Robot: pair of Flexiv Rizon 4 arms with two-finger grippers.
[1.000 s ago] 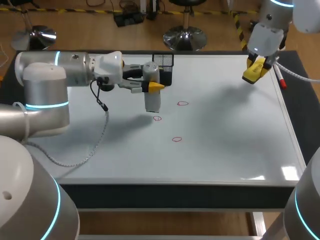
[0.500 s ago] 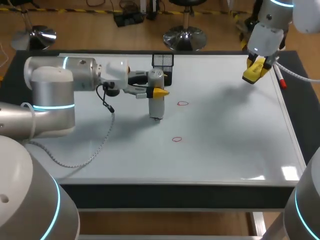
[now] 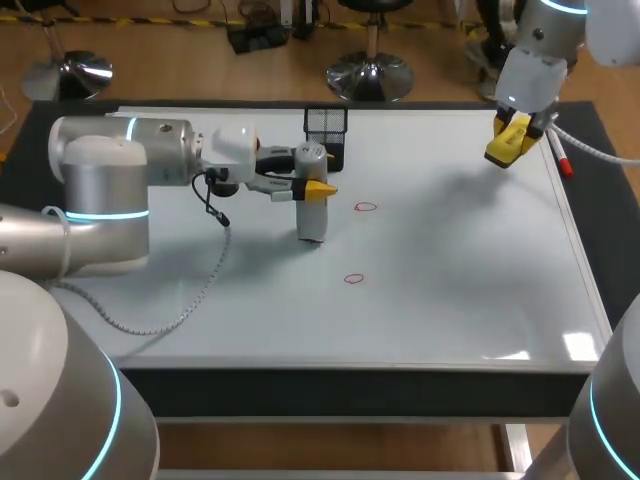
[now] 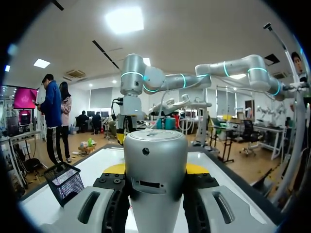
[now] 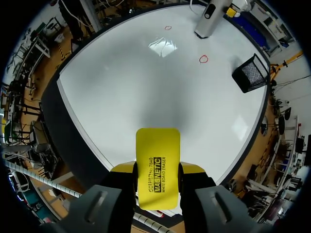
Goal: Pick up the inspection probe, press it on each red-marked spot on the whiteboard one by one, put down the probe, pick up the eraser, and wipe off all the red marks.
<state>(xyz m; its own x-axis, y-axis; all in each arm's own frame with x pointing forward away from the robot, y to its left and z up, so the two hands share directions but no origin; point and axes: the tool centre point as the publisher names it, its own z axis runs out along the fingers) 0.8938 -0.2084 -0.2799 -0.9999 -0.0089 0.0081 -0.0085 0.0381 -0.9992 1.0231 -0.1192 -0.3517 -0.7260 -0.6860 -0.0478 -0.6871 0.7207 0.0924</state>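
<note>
My left gripper [image 3: 313, 184] is shut on the grey cylindrical probe [image 3: 311, 210], which stands upright with its tip on the whiteboard [image 3: 450, 270], over the spot between two visible red marks [image 3: 366, 207] [image 3: 353, 278]. In the left wrist view the probe [image 4: 155, 160] fills the gap between the fingers. My right gripper [image 3: 512, 140] hangs above the board's far right corner, shut on the yellow eraser [image 5: 156, 167]. From that wrist, the probe [image 5: 209, 19] and red marks [image 5: 204, 59] [image 5: 168, 27] lie far ahead.
A black mesh basket [image 3: 326, 127] stands at the board's far edge, just behind the probe. A red marker [image 3: 561, 158] lies along the right edge near my right gripper.
My left arm shifted right and lowered the probe onto the middle red mark, which is now covered. In the last half second it barely moved. The right arm stayed still.
</note>
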